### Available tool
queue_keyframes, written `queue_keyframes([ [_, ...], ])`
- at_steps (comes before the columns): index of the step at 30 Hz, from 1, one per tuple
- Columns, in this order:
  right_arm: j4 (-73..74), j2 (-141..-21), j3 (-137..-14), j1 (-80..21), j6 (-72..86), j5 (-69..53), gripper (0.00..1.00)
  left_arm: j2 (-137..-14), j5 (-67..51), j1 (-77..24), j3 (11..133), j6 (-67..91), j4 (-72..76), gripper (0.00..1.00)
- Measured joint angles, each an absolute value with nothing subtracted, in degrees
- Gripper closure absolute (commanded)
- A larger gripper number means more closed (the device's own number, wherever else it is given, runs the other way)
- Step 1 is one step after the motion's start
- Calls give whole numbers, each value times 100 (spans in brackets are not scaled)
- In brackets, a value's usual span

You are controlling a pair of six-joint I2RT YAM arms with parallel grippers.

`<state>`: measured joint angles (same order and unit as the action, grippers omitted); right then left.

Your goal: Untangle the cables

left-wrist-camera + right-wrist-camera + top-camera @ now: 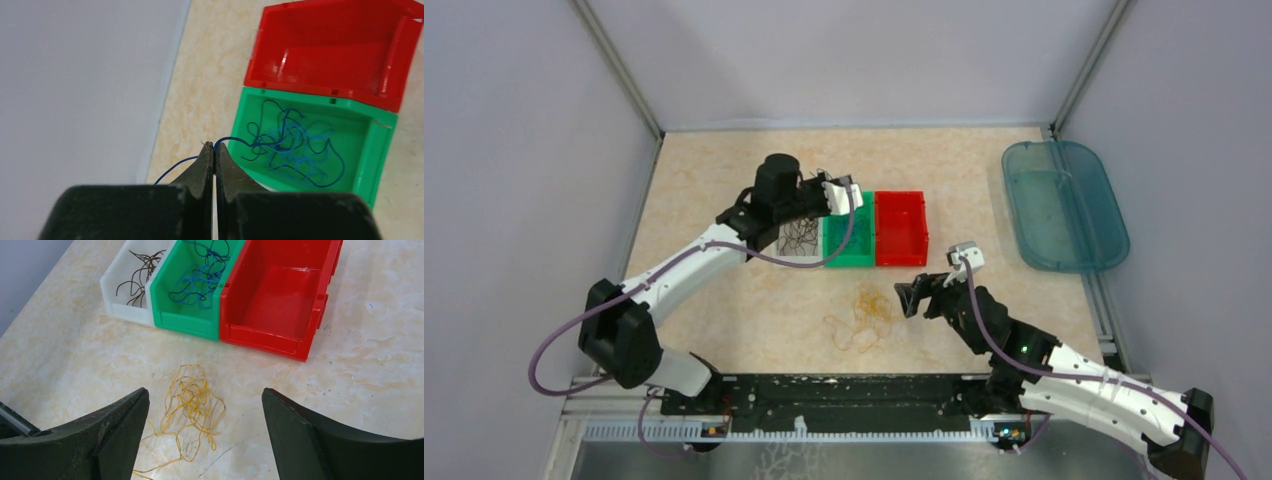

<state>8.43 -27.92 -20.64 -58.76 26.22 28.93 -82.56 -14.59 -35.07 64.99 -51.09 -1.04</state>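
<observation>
The cables lie sorted by colour. Yellow-orange wires (192,402) (864,318) sprawl loose on the table. Blue wires (295,142) (200,275) fill the green bin (375,145) (185,320). Dark brown wires (137,277) (802,238) lie in the white bin (115,307). My left gripper (214,146) (849,193) hovers at the green bin's edge, shut on one blue wire that runs from its tips into the pile. Just short of the yellow wires my right gripper (205,392) (911,297) stands open and holds nothing.
An empty red bin (901,228) (280,305) stands right of the green one. A teal tray (1064,205) lies at the far right. Grey walls close the table's left, back and right sides.
</observation>
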Motion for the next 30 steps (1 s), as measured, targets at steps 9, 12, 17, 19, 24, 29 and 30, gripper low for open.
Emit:
queue_keyframes([
  [9, 851, -2783, -2064, -5876, 2711, 2974, 17, -9212, -1437, -3658, 6945, -5107, -930, 100],
  [12, 860, -2773, -2064, -5876, 2733, 3006, 16, -9391, -1448, -3667, 6971, -5100, -976, 100],
  [17, 873, -2755, -2064, -5876, 2799, 3070, 16, -9692, -1544, -3704, 7105, -5033, -987, 100],
  [19, 908, -2722, -2064, -5876, 2823, 3105, 16, -9850, -1588, -3704, 7183, -4993, -982, 100],
  [24, 1011, -2652, -2069, -5876, 2862, 3212, 17, -10224, -1669, -3704, 7288, -4928, -987, 100],
  [29, 1098, -2593, -2082, -5876, 2875, 3308, 17, -10506, -1887, -3704, 7430, -4860, -1041, 99],
  [30, 1120, -2593, -2093, -5876, 2875, 3315, 17, -10556, -1938, -3704, 7481, -4853, -1055, 96],
])
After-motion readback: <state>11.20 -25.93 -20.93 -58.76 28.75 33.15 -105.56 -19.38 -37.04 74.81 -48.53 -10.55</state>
